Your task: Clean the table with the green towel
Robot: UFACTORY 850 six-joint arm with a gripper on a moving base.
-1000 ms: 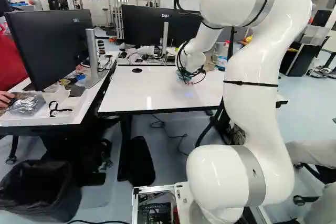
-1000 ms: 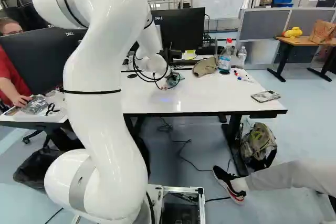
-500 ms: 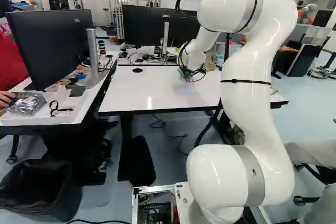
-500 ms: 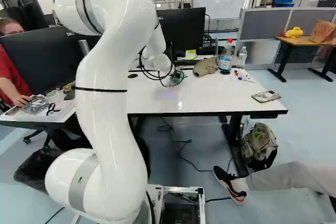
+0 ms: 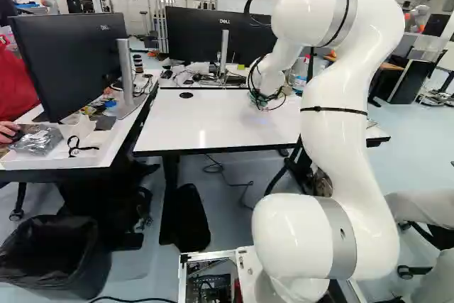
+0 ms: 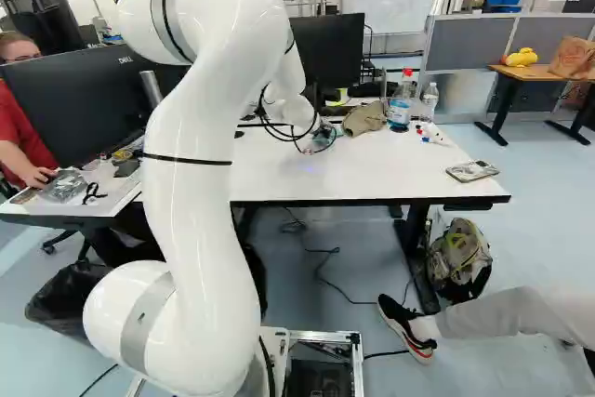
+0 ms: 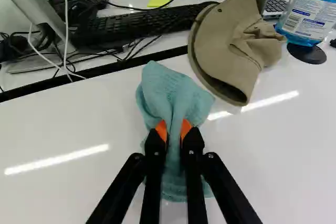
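Observation:
Over the far part of the white table point(image 6: 390, 169), close to its back edge, my gripper point(image 6: 323, 144) points down from the wrist. In the wrist view both orange pads of the gripper point(image 7: 174, 131) pinch the bunched green towel point(image 7: 170, 90) from two sides. The towel spreads ahead of the fingers and under them, lying against the glossy tabletop. Cables around the wrist hide most of the towel in the base views.
A tan hat point(image 7: 226, 45) lies just ahead and to one side of the towel. Bottles point(image 6: 400, 104), markers point(image 6: 429, 134) and a phone-like item point(image 6: 471, 171) are on the table's right part. Monitors point(image 5: 213, 35) and a keyboard point(image 7: 142, 22) stand beyond the back edge.
My arm has swung rightward over the table, carrying the towel with it toward the hat. The base has stayed where it was, and the hat and bottles have not moved.

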